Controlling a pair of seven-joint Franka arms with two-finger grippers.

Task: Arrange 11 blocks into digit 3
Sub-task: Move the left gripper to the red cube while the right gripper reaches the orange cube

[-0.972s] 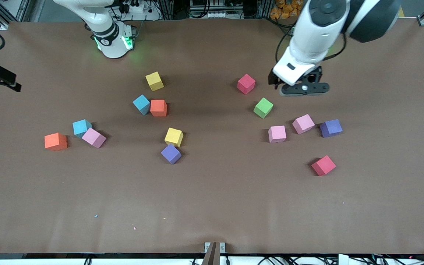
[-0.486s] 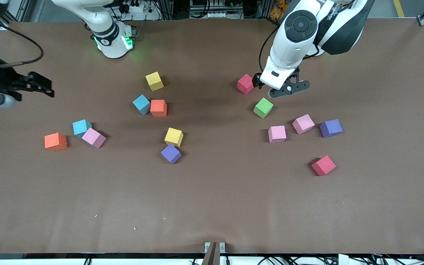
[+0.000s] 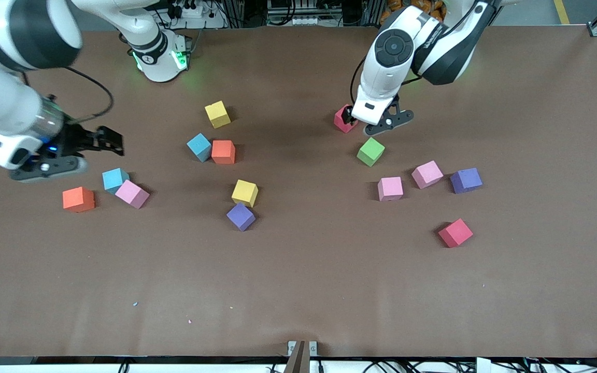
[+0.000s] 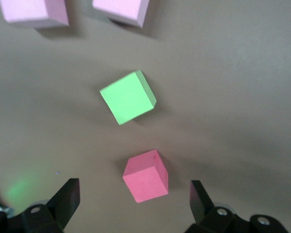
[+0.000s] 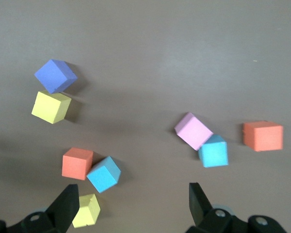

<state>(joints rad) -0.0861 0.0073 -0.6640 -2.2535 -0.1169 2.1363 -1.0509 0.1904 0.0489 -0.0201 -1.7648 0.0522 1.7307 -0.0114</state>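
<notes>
Foam blocks lie scattered on the brown mat, and no digit 3 shows. My left gripper (image 3: 351, 118) (image 4: 134, 188) is open, well above a red block (image 3: 342, 120) (image 4: 146, 175). A green block (image 3: 370, 151) (image 4: 128, 97), two pink blocks (image 3: 390, 188) (image 3: 427, 174), a purple block (image 3: 466, 180) and another red block (image 3: 455, 232) lie nearer the camera. My right gripper (image 3: 114, 142) (image 5: 133, 191) hangs open and empty over bare mat, beside a blue block (image 3: 114, 179), a pink block (image 3: 132, 194) and an orange block (image 3: 78, 199).
Mid-table lie a yellow block (image 3: 217, 114), a blue block (image 3: 199, 147) touching an orange one (image 3: 223, 152), and a yellow block (image 3: 244, 192) beside a purple one (image 3: 240, 216). The right arm's base (image 3: 158, 57) stands at the table's edge. A wide strip of bare mat runs along the near edge.
The left gripper has swung toward the right arm's end and come down toward the red block. The right arm has come in from the table's end, up to the blue and pink blocks.
</notes>
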